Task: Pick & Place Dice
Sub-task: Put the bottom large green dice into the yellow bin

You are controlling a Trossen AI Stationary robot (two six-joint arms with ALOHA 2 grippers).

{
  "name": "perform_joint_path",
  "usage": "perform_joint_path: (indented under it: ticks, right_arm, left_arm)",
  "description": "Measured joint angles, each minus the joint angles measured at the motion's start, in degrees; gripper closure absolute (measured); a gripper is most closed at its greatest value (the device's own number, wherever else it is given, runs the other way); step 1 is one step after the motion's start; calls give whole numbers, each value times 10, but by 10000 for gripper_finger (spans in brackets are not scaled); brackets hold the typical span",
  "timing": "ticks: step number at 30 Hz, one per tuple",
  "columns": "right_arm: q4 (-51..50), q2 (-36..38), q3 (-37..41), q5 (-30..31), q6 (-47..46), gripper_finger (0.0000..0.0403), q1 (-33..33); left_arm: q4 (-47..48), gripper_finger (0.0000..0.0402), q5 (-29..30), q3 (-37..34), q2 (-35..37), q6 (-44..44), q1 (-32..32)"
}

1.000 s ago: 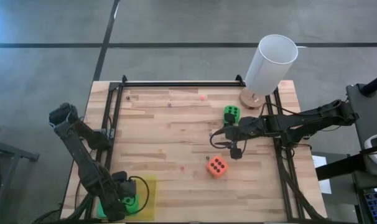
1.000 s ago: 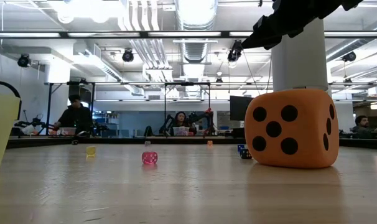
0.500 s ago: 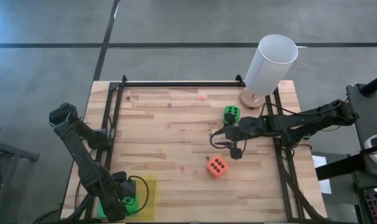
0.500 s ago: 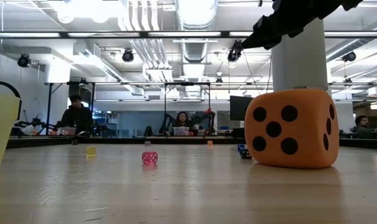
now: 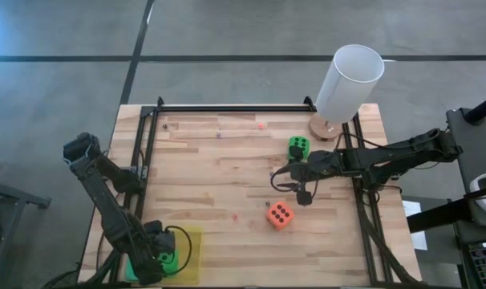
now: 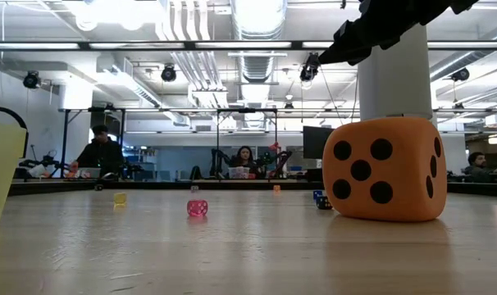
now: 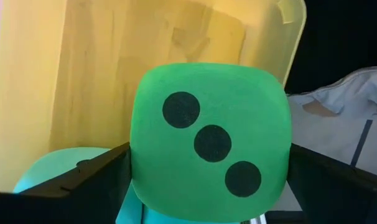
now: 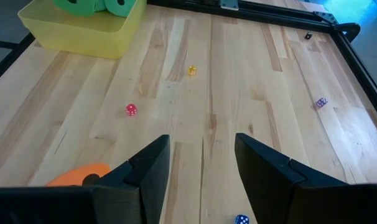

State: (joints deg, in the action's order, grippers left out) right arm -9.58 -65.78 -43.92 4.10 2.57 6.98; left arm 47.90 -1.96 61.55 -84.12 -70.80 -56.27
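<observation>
High view: orange-red die sits on the desk right of centre, a green die farther back near the white cylinder. Another green die is between the left gripper's spread fingers over the yellow tray at the front left corner, a teal die beneath it; grip contact unclear. Right gripper hangs open just beside the orange-red die, holding nothing. Tiny dice, one pink, are scattered on the desk.
</observation>
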Motion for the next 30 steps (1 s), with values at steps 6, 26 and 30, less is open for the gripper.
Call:
perform_joint_path:
  ticks: [6, 26, 30]
  right_arm:
    - [0, 0, 0, 0, 0, 223, 0]
    - [0, 0, 0, 0, 0, 223, 0]
    - [0, 0, 0, 0, 0, 223, 0]
  left_arm:
    - [-3, 13, 2, -1, 0, 3, 0]
    - [-3, 8, 0, -1, 0, 6, 0]
    - [-4, 15, -6, -1, 0, 7, -1]
